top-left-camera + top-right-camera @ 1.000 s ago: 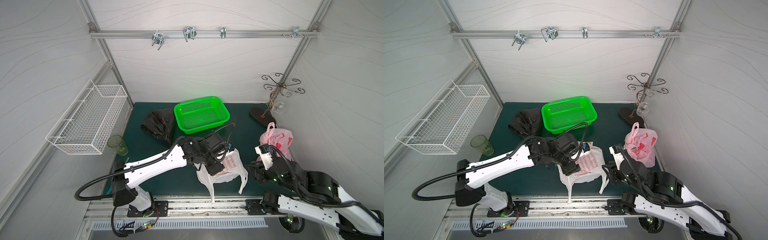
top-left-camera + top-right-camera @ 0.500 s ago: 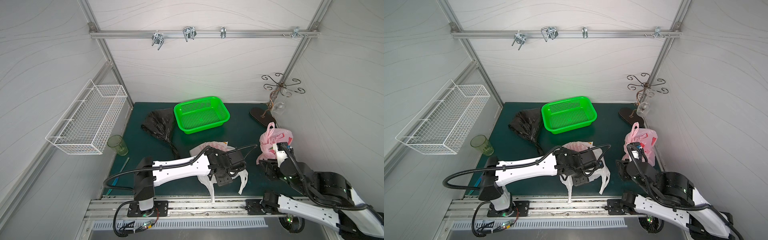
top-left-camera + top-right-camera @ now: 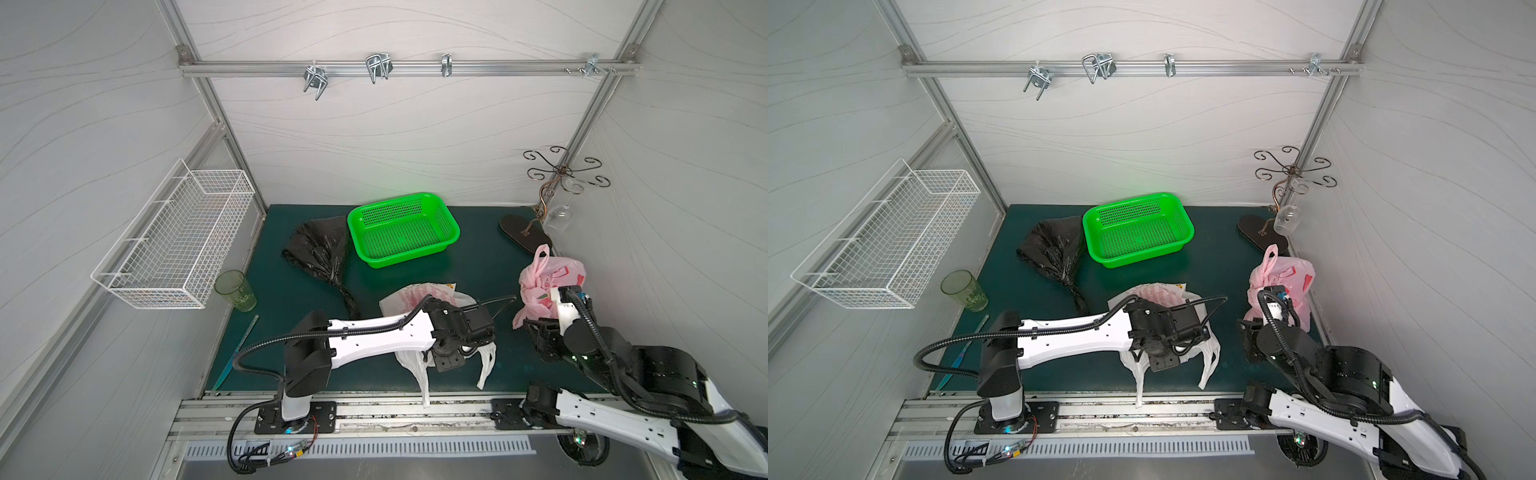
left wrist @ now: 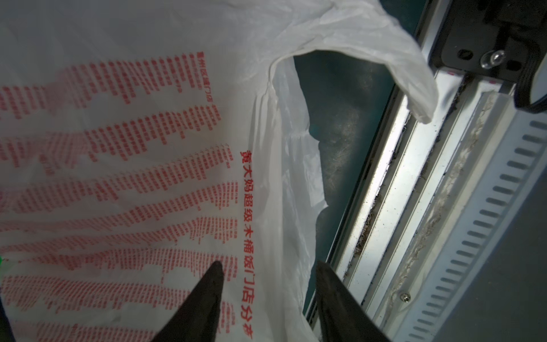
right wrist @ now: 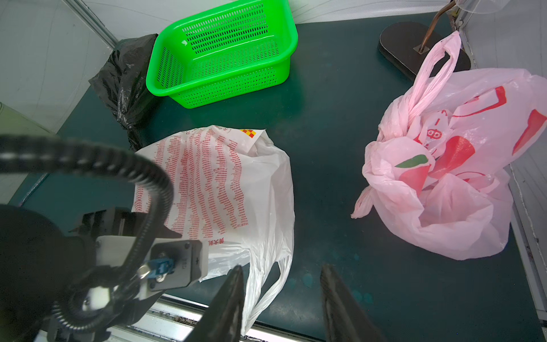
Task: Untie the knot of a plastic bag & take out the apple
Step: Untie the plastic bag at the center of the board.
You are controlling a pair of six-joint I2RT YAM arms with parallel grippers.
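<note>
A white plastic bag printed with red text (image 3: 415,293) lies on the dark green mat (image 3: 478,266) at its near middle. Its two handles hang loose toward the near rail, one trailing over the mat's edge. The left arm reaches across from the left, and the left gripper (image 4: 269,266) hangs just above the near part of this bag. Its jaws are spread, with the bag's film and open rim lying between the fingertips (image 4: 216,268); no pinch shows.

To the right, against the right wall, sits a pink plastic bag with red print (image 5: 444,177), its handles gathered into a knot at the top. The right gripper (image 5: 281,268) hovers near the mat's near right, between the two bags, jaws spread over bare mat. Whether either bag holds the apple cannot be told.

Farther back stand a bright green perforated plastic basket (image 3: 403,228) and, just left of it, a crumpled black plastic bag (image 3: 320,253).
</note>
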